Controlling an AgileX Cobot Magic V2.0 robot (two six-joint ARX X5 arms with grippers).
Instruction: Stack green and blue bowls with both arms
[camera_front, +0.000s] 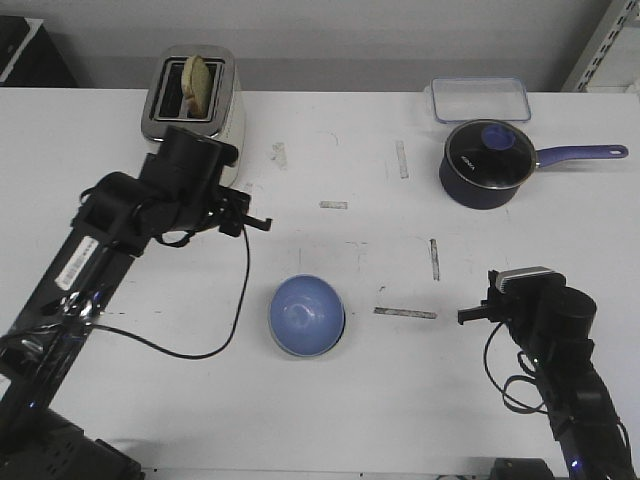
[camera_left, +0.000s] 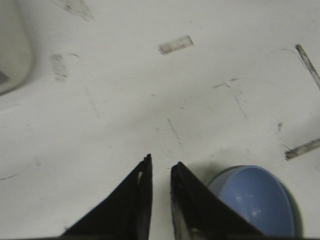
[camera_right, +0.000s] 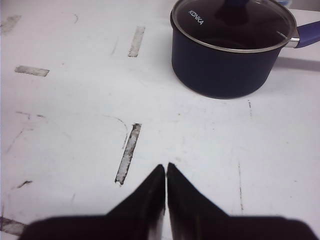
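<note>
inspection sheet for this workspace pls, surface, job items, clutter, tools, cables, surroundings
surface: white table, scuffed, worn tape marks.
job's things: blue bowl sits inside the green bowl, of which only a thin rim shows.
clutter: toaster with bread in a slot; lidded navy saucepan; clear lidded container.
grippers: left tool a narrow gap, empty; right tool shut, empty; both clear of the bowls.
cables: black cable loops over the table by the left arm.
surroundings: grey wall, shelving at far right.

The glossy periwinkle blue bowl (camera_front: 307, 314) sits inside the pale mint green bowl (camera_left: 298, 210), between both jaw pairs; the lidded navy saucepan (camera_right: 227, 47) stands beyond the right jaws.
</note>
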